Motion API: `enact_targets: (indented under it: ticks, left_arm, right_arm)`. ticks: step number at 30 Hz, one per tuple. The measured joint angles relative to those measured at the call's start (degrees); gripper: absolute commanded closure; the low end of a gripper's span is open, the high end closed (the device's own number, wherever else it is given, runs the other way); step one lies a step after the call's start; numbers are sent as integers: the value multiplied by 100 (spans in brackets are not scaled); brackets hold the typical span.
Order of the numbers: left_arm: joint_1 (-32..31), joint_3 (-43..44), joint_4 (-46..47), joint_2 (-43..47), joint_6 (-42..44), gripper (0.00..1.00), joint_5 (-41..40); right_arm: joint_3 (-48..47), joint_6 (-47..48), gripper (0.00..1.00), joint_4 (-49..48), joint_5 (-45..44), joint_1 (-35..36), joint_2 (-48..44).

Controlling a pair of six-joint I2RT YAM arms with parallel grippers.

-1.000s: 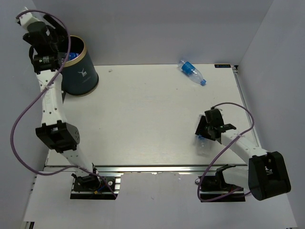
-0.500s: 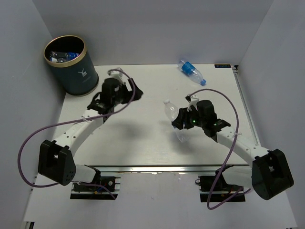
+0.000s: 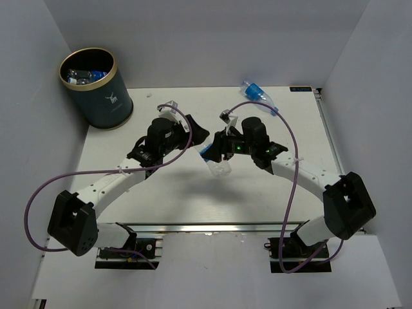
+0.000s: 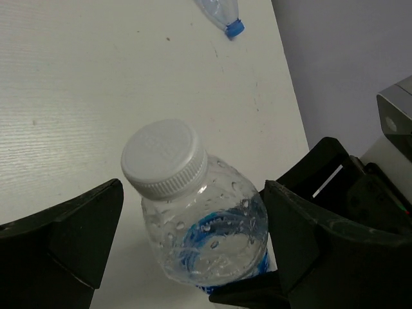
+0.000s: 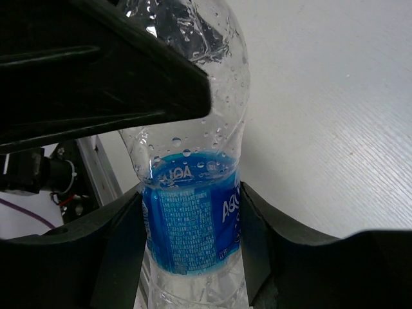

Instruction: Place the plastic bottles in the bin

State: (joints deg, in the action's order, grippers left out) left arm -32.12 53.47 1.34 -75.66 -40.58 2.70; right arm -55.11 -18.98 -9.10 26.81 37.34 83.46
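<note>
Nearest the bases, mid-table and off the surface: my right gripper (image 5: 191,212) is pinching a blue-labelled bottle (image 4: 193,219) across its label band, one finger on each side in firm contact. My left gripper (image 4: 193,193) meets it from the opposite side, fingers spread wide and straddling the neck below the white cap (image 4: 164,158), with a visible gap on both sides and no contact that I can confirm. Assessed step: hand-over, right to left, incomplete. Risks: the wall is thin, wet with droplets and tapers toward the neck, so a left closure placed that high could slide off toward the cap. If the right lets go before the left has seated, the bottle drops to the table (image 3: 193,187) and rolls. A hard squeeze could buckle it. Farther out, a second bottle (image 3: 259,96) lies on its side at the far edge, uncollected. Farthest left, the bin (image 3: 103,103) stands upright, well apart, with bottles (image 3: 84,76) inside.
</note>
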Motion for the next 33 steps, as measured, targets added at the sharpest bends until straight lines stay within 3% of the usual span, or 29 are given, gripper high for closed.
enact_targets:
  ticks: [1,2,5,7,8,9,15,19,23,29,33]
  left_arm:
    - [0,-20,26,-4,-48,10,-9]
    - [0,-20,46,-4,-85,27,-17]
    - [-31,-20,164,-2,-125,55,-63]
    - [-33,-13,188,-2,-131,71,-111]
    - [-35,-9,168,-2,-146,75,-160]
    - [-37,17,129,-2,-153,76,-247]
    - [83,1165,-1040,-210,278,76,-1189]
    - [970,2385,-1471,-382,616,72,-1696]
    - [2326,3679,-1182,-664,1093,66,-2518]
    - [2933,4975,-352,-1174,2245,60,-3943]
    - [3648,6196,-236,-2179,2514,53,-4306]
  right_arm:
    - [-20,-28,77,-28,61,13,15]
    - [-31,-61,75,-68,120,26,28]
    - [-37,-146,58,-160,168,37,31]
    - [-37,-146,39,-197,162,31,31]
    - [-37,-160,29,-195,170,28,28]
    - [-37,-166,11,-210,162,24,26]
    - [-72,55,11,-144,-63,7,-52]
    - [-79,149,11,33,-269,-245,-225]
    - [-83,173,11,234,-256,-688,-238]
    - [-343,603,11,645,-568,-1419,-35]
    - [-1062,1250,11,1056,-651,-1792,535]
